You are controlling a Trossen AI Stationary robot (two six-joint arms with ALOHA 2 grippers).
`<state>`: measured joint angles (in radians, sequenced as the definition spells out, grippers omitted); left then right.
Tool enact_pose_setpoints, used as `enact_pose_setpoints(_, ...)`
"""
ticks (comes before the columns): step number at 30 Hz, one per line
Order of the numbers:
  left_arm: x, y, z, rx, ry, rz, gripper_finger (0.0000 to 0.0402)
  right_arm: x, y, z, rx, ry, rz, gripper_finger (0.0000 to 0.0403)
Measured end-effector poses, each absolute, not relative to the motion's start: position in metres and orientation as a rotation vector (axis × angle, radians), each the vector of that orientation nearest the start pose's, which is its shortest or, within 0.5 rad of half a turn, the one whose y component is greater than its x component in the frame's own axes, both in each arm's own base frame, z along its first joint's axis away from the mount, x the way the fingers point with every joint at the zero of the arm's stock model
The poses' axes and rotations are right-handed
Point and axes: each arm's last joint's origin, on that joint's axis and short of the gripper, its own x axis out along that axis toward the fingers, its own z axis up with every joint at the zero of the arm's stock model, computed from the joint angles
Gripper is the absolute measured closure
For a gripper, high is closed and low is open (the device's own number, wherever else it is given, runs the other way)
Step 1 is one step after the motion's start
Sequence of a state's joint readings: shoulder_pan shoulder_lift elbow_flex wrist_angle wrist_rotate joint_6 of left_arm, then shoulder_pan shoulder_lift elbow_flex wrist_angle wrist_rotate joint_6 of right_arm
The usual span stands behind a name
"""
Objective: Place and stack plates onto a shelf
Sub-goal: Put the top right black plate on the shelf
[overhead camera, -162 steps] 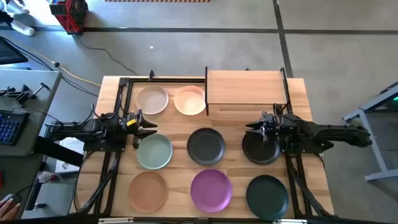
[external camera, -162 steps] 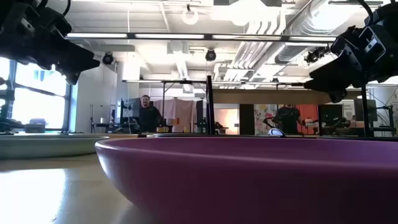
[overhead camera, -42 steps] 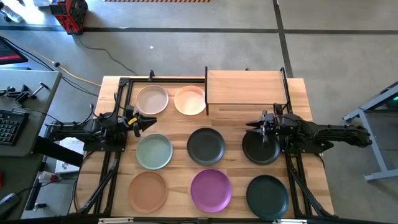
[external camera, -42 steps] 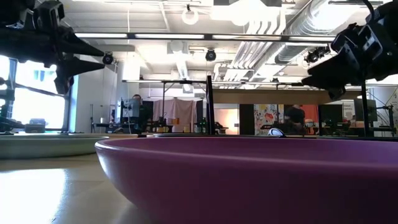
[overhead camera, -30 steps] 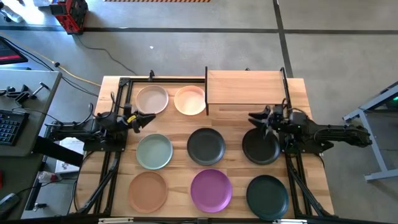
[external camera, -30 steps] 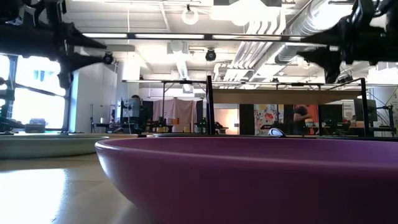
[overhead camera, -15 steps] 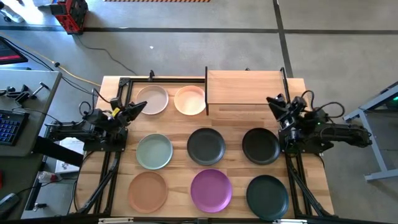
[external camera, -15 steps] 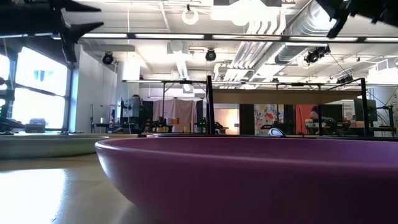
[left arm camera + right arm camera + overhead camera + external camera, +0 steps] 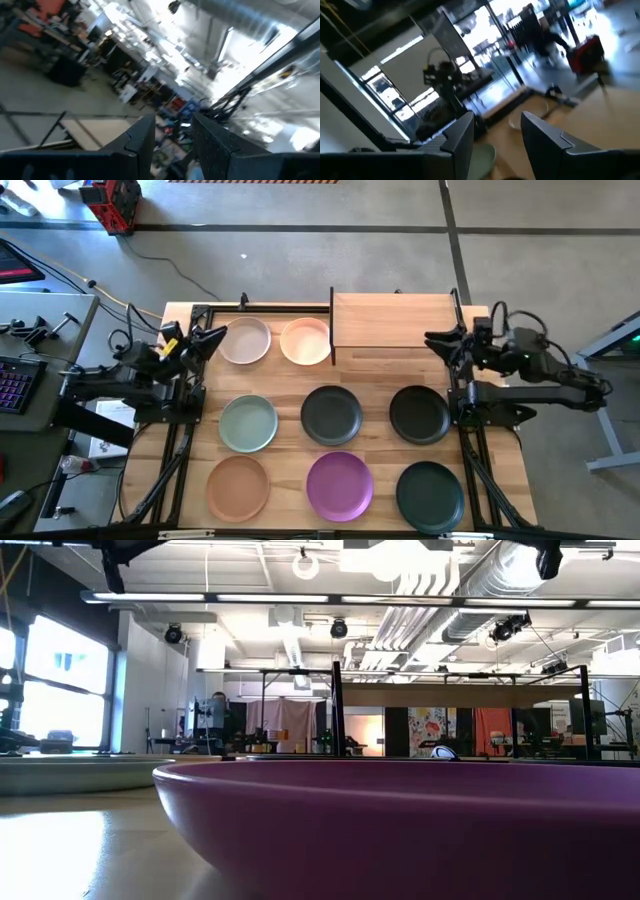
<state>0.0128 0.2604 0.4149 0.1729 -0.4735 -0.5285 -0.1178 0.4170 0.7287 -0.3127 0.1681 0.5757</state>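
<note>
Several round plates lie flat on the tabletop: beige (image 9: 245,340) and peach (image 9: 306,341) at the far left, sage green (image 9: 248,423), charcoal (image 9: 331,414) and black (image 9: 419,413) in the middle row, terracotta (image 9: 238,487), purple (image 9: 339,485) and dark green (image 9: 430,494) nearest. The light-wood shelf (image 9: 397,320) stands at the far right with nothing on it. My left gripper (image 9: 212,338) hangs open, high above the table's left side, beside the beige plate. My right gripper (image 9: 440,340) hangs open, high at the shelf's near right corner. Nothing is between either pair of fingers (image 9: 172,130) (image 9: 497,127).
Black metal frame posts (image 9: 332,320) stand at the shelf's corners, and rails run along the table's left side (image 9: 195,330). In the low view the purple plate (image 9: 400,825) fills the foreground. A side desk with a keyboard (image 9: 15,385) stands to the left of the table.
Both grippers have risen well above the table, almost out of the top of the low view. My right gripper has lifted from over the black plate and drawn back toward the table's right edge. My left gripper has tipped upward. Both have stayed open. No plate has moved.
</note>
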Motion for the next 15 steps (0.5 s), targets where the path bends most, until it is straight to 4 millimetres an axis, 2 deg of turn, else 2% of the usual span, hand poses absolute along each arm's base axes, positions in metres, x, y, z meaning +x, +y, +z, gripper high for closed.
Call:
enact_pose_setpoints(7, 0.103, 0.016, 0.309, -0.572, -0.369, 0.480, 0.0284, 0.120, -0.016, 0.332, 0.766, 0.228, -0.291, 0.0251)
enact_pose_setpoints(15, 0.120, 0.017, 0.298, -0.595, -0.259, 0.530, 0.0284, 0.158, -0.015, 0.298, 0.976, 0.591, -0.284, 0.0251)
